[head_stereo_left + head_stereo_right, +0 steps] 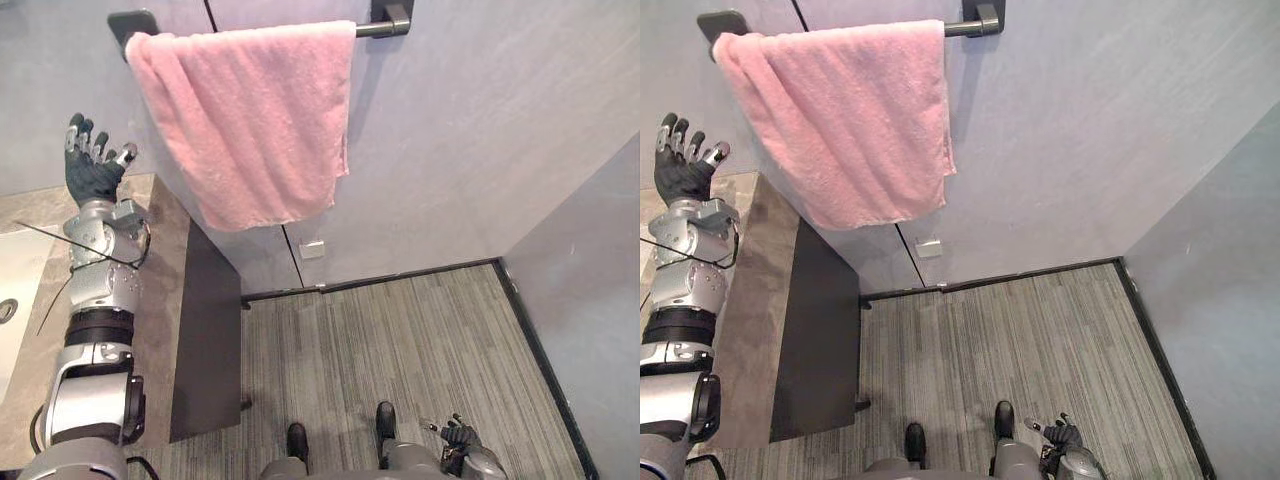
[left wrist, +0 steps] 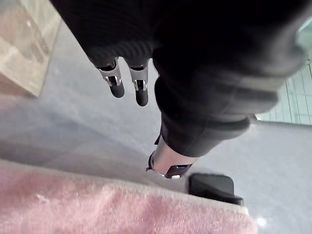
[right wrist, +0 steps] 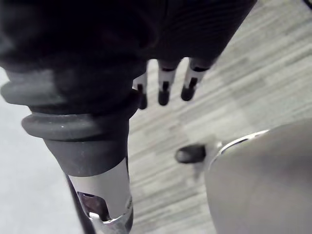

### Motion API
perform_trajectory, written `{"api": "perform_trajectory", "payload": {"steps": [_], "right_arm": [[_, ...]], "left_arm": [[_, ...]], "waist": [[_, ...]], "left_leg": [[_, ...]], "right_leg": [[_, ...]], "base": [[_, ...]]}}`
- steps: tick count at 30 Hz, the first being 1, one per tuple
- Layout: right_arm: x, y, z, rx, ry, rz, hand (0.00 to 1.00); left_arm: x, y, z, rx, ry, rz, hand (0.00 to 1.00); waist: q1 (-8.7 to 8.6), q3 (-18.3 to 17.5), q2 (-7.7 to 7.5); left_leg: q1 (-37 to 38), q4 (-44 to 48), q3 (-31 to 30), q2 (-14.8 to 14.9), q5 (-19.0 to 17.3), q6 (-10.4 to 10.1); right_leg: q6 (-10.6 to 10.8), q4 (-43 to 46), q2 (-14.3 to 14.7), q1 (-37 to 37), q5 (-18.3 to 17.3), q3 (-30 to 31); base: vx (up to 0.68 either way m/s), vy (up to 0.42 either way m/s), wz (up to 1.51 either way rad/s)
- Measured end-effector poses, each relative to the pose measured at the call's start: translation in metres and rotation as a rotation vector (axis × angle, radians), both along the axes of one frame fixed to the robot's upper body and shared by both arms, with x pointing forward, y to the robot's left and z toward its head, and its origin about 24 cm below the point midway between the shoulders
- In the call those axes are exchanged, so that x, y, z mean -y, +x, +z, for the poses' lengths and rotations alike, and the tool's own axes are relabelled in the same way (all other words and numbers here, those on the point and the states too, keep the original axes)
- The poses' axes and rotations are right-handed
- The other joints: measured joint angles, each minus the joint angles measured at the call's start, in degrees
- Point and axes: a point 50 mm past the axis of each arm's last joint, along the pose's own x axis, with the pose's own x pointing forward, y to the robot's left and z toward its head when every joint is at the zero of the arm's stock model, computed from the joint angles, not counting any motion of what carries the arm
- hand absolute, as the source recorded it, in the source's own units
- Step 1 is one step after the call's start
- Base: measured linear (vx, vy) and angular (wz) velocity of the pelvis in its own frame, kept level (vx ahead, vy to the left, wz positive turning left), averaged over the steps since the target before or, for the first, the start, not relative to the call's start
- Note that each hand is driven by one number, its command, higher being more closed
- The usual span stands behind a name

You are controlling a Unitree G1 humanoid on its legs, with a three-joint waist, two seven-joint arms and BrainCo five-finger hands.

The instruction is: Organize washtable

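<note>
A pink towel [image 1: 250, 120] hangs folded over a dark wall rail [image 1: 385, 25], and its left edge lies close before the left wrist camera as the pink towel [image 2: 107, 204]. My left hand [image 1: 92, 165] is raised above the stone washtable [image 1: 160, 290], just left of the towel, with its fingers [image 2: 117, 87] straight and holding nothing. My right hand [image 1: 458, 435] hangs low by the floor, its fingers [image 3: 163, 92] relaxed and empty.
A white basin [image 1: 15, 290] is set in the washtable's left part. The cabinet's dark side panel [image 1: 205, 330] drops to a grey striped floor [image 1: 400, 340]. Grey walls close the corner behind and to the right.
</note>
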Motion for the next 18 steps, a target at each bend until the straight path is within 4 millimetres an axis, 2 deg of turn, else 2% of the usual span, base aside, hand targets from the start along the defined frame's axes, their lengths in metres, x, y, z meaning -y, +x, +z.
{"api": "perform_trajectory", "payload": {"steps": [7,12,18], "right_arm": [[-0.003,0.01,0.002,0.02,0.009,0.027,0.0],[-0.006,0.025,0.006,0.048,0.011,0.047,0.0],[-0.008,0.027,0.006,0.047,0.011,0.064,0.0]], "left_arm": [[0.016,0.013,0.009,-0.005,0.043,-0.086,0.0],[0.011,0.016,0.007,-0.039,0.045,-0.086,0.0],[0.012,0.019,0.005,-0.07,0.077,-0.102,0.0]], "waist": [[-0.09,0.7,0.05],[-0.08,2.5,-0.11],[-0.09,3.5,-0.11]], "left_leg": [[0.1,0.2,0.8,-0.4,0.0,0.0],[-0.7,0.2,1.2,-0.5,-0.1,0.1],[-1.9,0.4,2.0,-0.3,-0.1,0.1]], "right_leg": [[0.0,0.0,-0.4,0.0,0.0,0.2],[0.0,0.4,-0.6,-1.1,0.0,0.4],[-0.1,1.0,-0.2,-3.1,0.1,1.6]], "base": [[0.04,0.012,-0.01],[-0.05,-0.002,-0.01],[-0.04,-0.015,-0.09]]}}
